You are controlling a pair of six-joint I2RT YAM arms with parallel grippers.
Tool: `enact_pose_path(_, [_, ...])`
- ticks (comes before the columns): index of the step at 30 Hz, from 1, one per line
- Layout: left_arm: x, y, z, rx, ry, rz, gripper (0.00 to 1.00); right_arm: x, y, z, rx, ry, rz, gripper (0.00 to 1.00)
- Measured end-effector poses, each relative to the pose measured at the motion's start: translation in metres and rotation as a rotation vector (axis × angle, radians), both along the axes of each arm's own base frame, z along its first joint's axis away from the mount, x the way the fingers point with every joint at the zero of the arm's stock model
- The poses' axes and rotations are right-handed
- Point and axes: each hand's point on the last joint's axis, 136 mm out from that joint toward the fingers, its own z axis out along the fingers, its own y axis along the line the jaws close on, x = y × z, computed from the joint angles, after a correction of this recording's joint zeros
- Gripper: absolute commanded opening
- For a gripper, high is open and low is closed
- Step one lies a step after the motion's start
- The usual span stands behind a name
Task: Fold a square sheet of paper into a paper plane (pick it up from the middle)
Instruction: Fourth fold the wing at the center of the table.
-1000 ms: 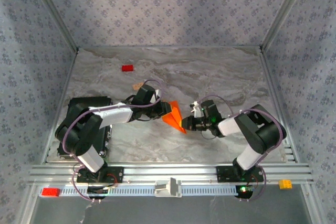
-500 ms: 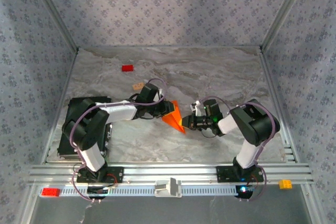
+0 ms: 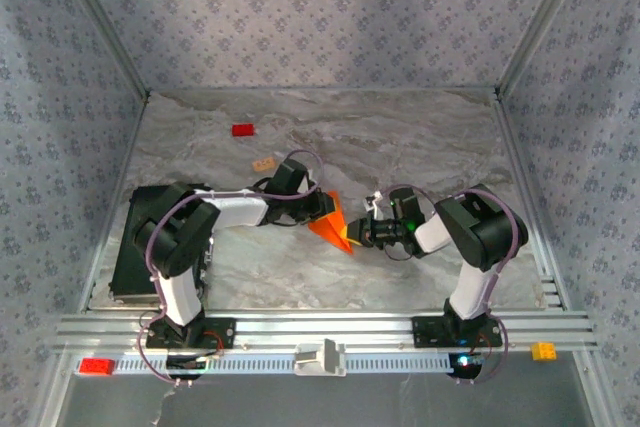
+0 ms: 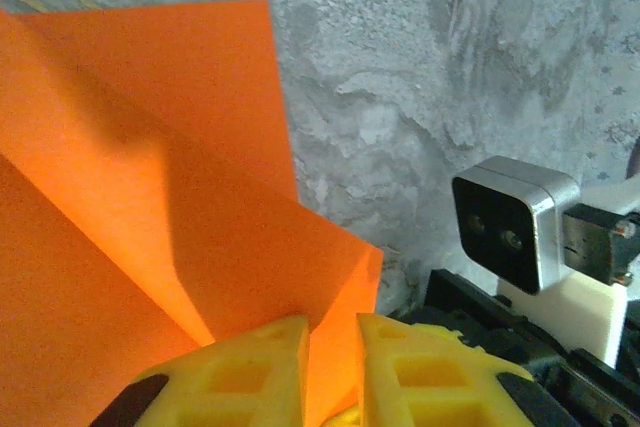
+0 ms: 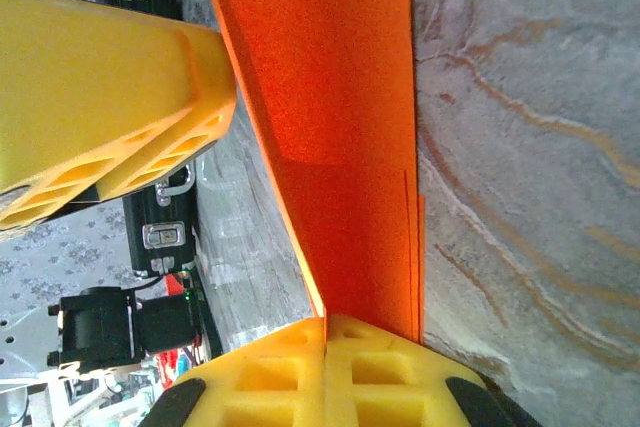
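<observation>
Tabletop (image 3: 400,137): grey marbled surface inside patterned walls, with both arms bolted at its near edge.
Black box (image 3: 128,267): sits on the tabletop's left side, partly under the left arm.
Left arm (image 3: 235,209): reaches right towards the middle, low over the surface.
Right arm (image 3: 480,232): bent, reaching left to meet the other arm.
Orange paper (image 3: 332,225): a creased, pointed shape near the middle of the tabletop, between the two grippers. The left wrist view (image 4: 180,177) shows layered flaps with a sharp crease. The right wrist view (image 5: 340,97) shows it as a narrow band standing on edge. Whether it touches the tabletop cannot be told.
Left gripper (image 3: 318,207): at the paper's left side. In its own view (image 4: 333,332) the yellow fingers (image 4: 250,367) stand narrow, with a fold of paper between them. Whether they pinch it cannot be told.
Right gripper (image 3: 357,233): at the paper's right tip. In its own view (image 5: 325,332) the jaws are pressed together, clamping the paper's edge.
Red block (image 3: 242,130): far left, well apart from the paper.
Tan block (image 3: 264,164): just beyond the left arm.
</observation>
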Motion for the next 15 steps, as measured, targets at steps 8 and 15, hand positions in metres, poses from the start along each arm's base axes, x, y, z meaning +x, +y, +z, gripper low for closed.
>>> enact_pose_path(8, [0.005, -0.003, -0.012, 0.032, 0.001, 0.015, 0.16, 0.001, 0.000, -0.001, -0.009, 0.035, 0.004, 0.03])
enact_pose_path(15, [0.007, -0.002, -0.015, 0.044, -0.002, 0.024, 0.15, 0.001, 0.000, -0.002, -0.014, 0.057, 0.006, 0.02])
